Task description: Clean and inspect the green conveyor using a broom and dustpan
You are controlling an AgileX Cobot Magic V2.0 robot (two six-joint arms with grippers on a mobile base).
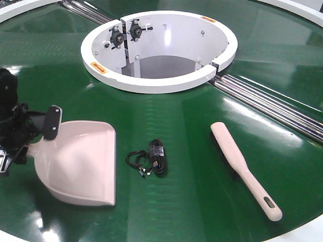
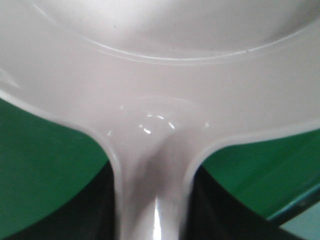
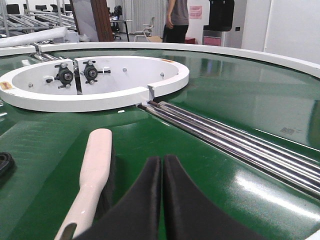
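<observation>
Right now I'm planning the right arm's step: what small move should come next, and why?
Probably open the right gripper: its jaws are shut on nothing, the brush lies on the belt just beside them, and the left gripper grips the dustpan handle.

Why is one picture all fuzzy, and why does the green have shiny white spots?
Left wrist view: the camera is close to the dustpan, so it looks soft and out of focus. Front view: light bounces off the green conveyor, making white glare patches. Right wrist view: sharper; only the black jaws of the right gripper look blurry.
</observation>
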